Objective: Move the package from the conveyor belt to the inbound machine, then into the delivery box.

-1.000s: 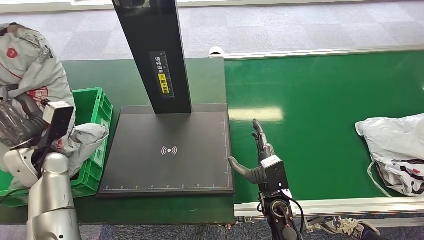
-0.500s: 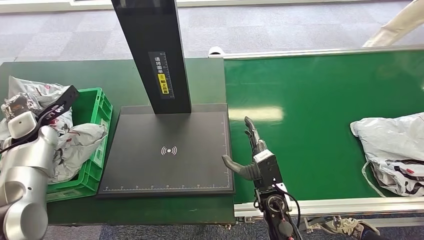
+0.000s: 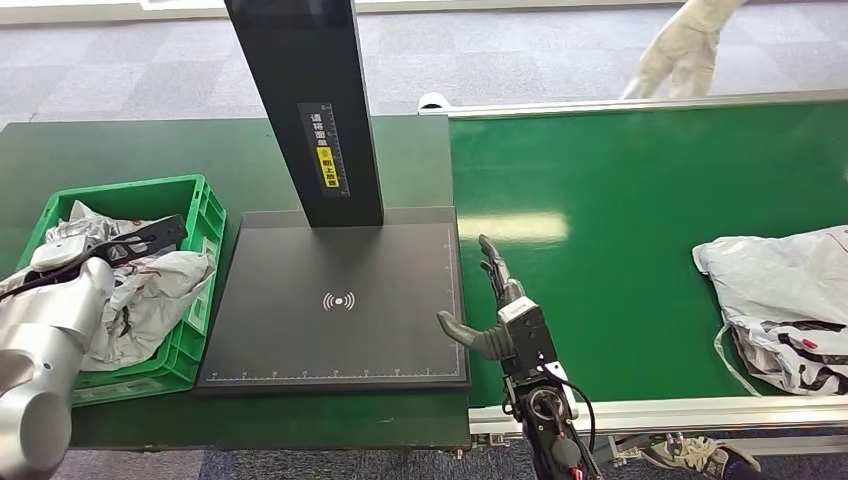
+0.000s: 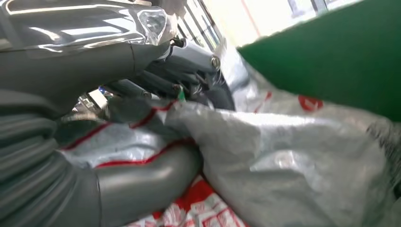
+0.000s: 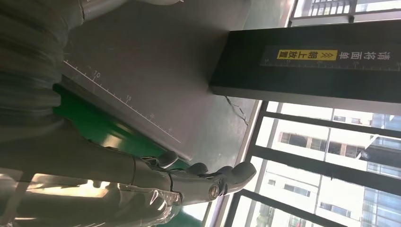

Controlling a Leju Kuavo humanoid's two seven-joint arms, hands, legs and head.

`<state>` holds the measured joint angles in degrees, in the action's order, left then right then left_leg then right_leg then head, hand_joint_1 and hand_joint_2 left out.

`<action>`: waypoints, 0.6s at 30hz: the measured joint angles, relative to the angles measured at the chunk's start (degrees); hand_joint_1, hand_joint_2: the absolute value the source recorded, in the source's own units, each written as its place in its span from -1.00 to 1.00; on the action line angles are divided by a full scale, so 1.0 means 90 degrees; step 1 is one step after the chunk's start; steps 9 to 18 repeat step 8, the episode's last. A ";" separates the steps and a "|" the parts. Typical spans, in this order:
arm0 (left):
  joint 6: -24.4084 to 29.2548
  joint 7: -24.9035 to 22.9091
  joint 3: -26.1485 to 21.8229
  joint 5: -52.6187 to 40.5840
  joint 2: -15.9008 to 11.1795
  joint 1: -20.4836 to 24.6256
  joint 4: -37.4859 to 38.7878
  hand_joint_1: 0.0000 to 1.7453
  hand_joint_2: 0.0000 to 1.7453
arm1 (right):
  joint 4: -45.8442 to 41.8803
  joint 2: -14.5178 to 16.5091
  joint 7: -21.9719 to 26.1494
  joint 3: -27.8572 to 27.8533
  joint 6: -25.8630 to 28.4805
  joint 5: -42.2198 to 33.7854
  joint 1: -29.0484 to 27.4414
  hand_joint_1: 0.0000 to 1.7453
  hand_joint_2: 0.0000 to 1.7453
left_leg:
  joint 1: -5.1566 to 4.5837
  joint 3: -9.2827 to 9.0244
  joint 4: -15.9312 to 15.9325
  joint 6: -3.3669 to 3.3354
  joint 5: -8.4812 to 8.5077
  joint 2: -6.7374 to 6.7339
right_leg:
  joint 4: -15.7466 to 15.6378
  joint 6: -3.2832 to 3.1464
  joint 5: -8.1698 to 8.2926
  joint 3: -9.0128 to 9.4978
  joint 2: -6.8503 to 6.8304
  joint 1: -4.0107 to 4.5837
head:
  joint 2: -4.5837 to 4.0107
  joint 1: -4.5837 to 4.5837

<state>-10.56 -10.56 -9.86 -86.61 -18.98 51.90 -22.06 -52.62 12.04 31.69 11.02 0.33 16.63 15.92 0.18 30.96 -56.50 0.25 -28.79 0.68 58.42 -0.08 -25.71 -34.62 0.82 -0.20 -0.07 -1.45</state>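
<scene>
In the left wrist view my left hand [image 4: 142, 71] is letting go of a grey package [image 4: 283, 156] with red print, still resting against it. The head view shows that package [image 3: 150, 290] lying among crumpled bags inside the green delivery box [image 3: 205, 215], with my left arm [image 3: 50, 310] reaching down into the box. My right hand [image 3: 495, 305] hovers open, fingers straight and thumb out, at the seam between the black inbound machine plate [image 3: 340, 260] and the green conveyor belt [image 3: 620, 200]. It holds nothing. Another grey package [image 3: 780, 300] lies on the belt at the far right.
The machine's black column [image 3: 310, 100] rises from the back of the plate. A person's pale trouser legs show beyond the belt's far edge. The belt's metal front rail [image 3: 700, 410] runs along the near side.
My left arm has come down and set the held package into the green box. My right hand drifted slightly left. The belt package slid a little left, and a person's legs appeared.
</scene>
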 joint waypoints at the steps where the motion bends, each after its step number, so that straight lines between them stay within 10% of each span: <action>1: 0.0299 -0.0055 0.0016 0.0016 0.0016 -0.0007 -0.0001 -1.00 1.00 | -0.0013 0.0000 -0.0011 0.0000 0.0000 -0.0006 -0.0020 -1.00 1.00 | 0.0000 0.0000 0.0000 0.0000 0.0000 0.0000 | 0.0000 0.0000 0.0000 0.0000 0.0000 0.0000 | 0.0000 -0.0001; 8: 0.2926 0.0320 0.0057 0.0564 0.0252 -0.0140 -0.0243 -1.00 1.00 | -0.0280 0.0000 -0.0081 -0.0002 0.0006 -0.0032 -0.0273 -1.00 1.00 | 0.0000 0.0002 -0.0001 0.0000 0.0000 0.0000 | 0.0000 0.0000 0.0000 -0.0001 0.0001 0.0000 | 0.0000 0.0000; 18: 0.2926 0.0320 0.0057 0.0564 0.0252 -0.0140 -0.0243 -1.00 1.00 | -0.0280 0.0000 -0.0081 -0.0002 0.0006 -0.0032 -0.0273 -1.00 1.00 | 0.0000 0.0002 -0.0001 0.0000 0.0000 0.0000 | 0.0000 0.0000 0.0000 -0.0001 0.0001 0.0000 | 0.0000 0.0000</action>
